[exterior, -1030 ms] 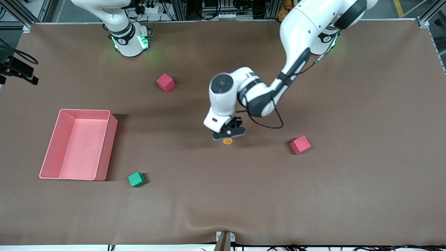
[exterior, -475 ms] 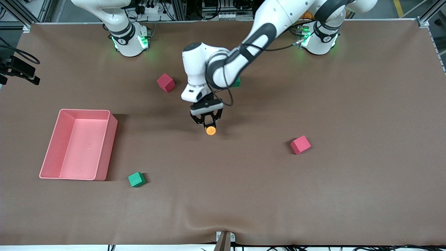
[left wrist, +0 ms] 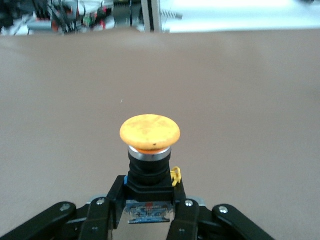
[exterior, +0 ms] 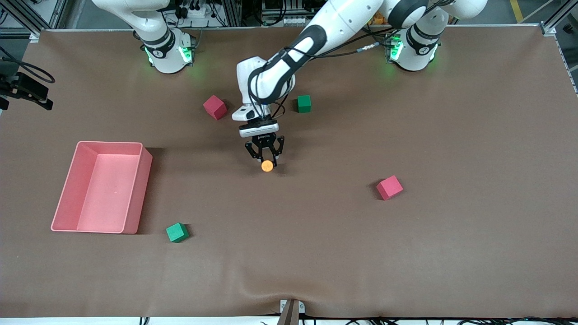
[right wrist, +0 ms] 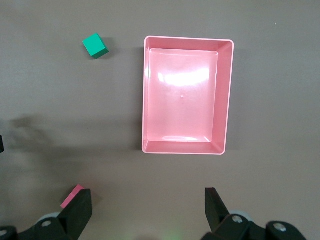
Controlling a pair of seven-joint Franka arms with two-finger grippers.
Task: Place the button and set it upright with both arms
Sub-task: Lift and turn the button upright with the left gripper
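the left gripper (exterior: 266, 159) is clenched on the button (exterior: 267, 166), holding it by its black body over bare mat near the table (exterior: 451, 253) middle. open mat lies all round the button. a red cube (exterior: 215, 107) and green cube (exterior: 304, 103) sit farther from the front camera than the button; the tray (exterior: 145, 180) lies toward the right arm's end. the right gripper (right wrist: 149, 212) waits spread wide above the tray.
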